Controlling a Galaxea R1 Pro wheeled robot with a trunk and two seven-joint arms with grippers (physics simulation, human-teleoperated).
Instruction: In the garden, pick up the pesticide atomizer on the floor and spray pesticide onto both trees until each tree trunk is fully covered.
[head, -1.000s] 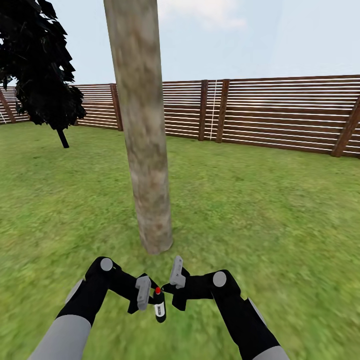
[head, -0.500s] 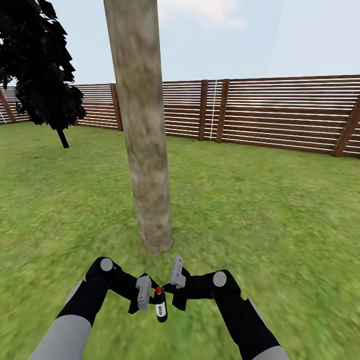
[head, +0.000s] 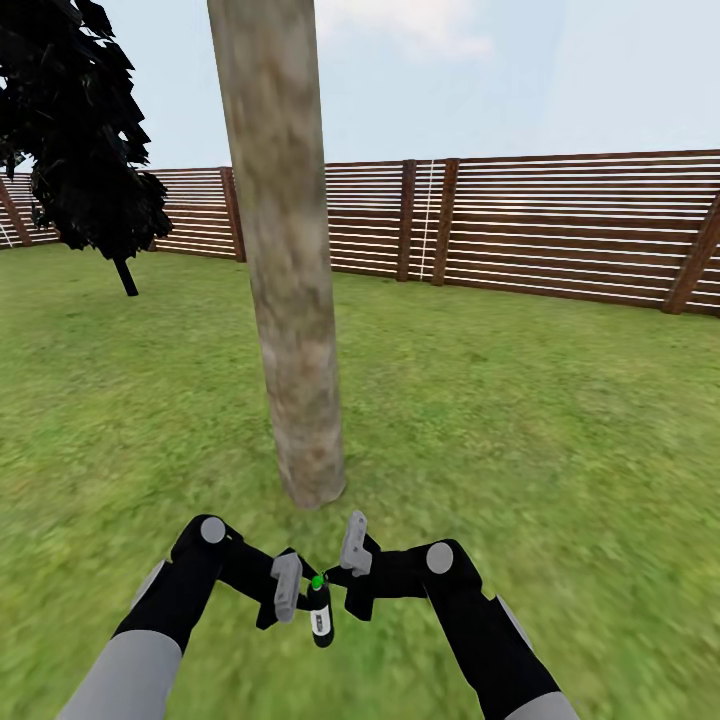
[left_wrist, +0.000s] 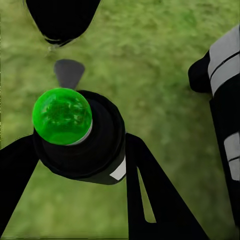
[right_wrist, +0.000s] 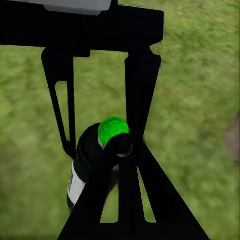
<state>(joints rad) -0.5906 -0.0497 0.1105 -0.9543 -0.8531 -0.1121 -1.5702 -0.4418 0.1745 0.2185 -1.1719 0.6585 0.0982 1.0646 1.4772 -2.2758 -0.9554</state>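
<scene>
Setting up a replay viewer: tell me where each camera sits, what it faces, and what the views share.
Head: above both arms, facing the trunk, lawn and fence; shows left claw and right claw.
Left wrist: by the left claw, looking down on the atomizer and grass.
Right wrist: behind the right claw, facing atomizer and grass.
Shared: all three show the green-topped atomizer.

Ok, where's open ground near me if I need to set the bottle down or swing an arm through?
Open grass lies between the tree trunk and the fence, and more lies on the robot's left toward the dark tree. It is crowded directly ahead: the left gripper and right gripper flank the pesticide atomizer, with the trunk base just beyond.
</scene>
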